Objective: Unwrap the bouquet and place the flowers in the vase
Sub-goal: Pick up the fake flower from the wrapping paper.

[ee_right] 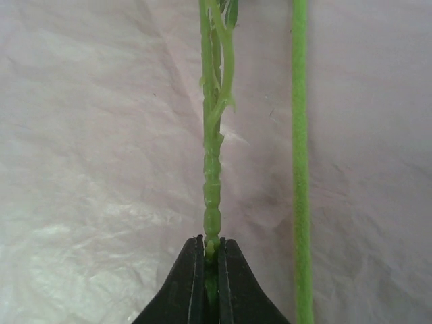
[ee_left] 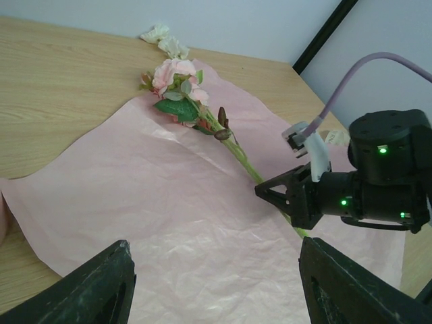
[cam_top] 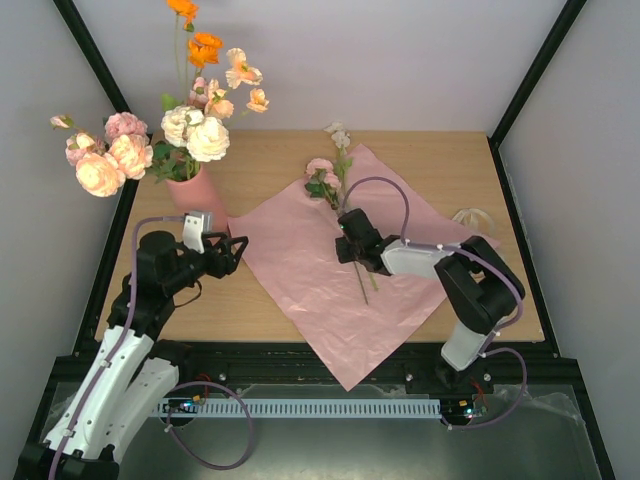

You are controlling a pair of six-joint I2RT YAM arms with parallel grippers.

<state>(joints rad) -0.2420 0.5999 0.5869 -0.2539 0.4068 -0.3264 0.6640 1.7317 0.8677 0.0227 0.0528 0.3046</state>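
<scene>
The salmon-pink vase stands at the table's back left and holds several flowers in pink, cream and orange. The bouquet's lilac-pink wrapping paper lies spread flat. On it lie a pink flower and a white one, their green stems running toward me. My right gripper is shut on the knobbly green stem; a second, smooth stem lies beside it, untouched. My left gripper hangs open by the paper's left edge, in front of the vase, holding nothing.
A loop of cream ribbon lies on the wood at the paper's right corner. Black frame posts rise at both back corners. The paper's near corner hangs over the table's front edge.
</scene>
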